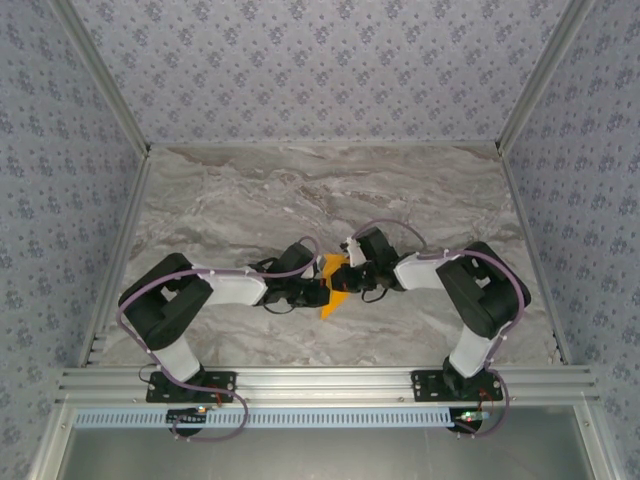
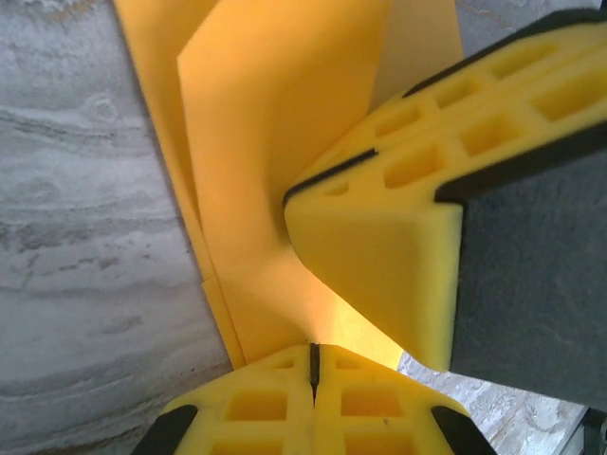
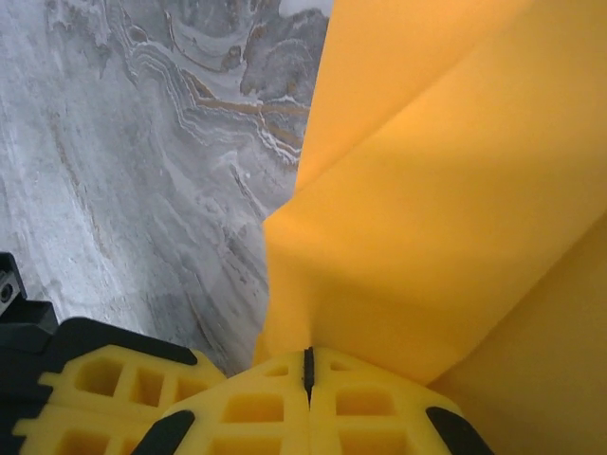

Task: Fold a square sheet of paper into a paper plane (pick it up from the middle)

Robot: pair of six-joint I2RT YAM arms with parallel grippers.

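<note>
Both the left gripper (image 2: 313,365) and right gripper (image 3: 308,365) are clamped on the part-folded paper (image 1: 333,287) at the middle of the table (image 1: 250,190) (left at its nine o'clock, right at three), so pull evenly to keep the crease straight.

Grey marble table (image 1: 300,190) (brown-veined)

Paper plane (image 2: 275,142) cropped at top

left gripper (image 2: 313,358) clamped on paper (image 2: 275,152), marble table (image 2: 85,246)
</note>
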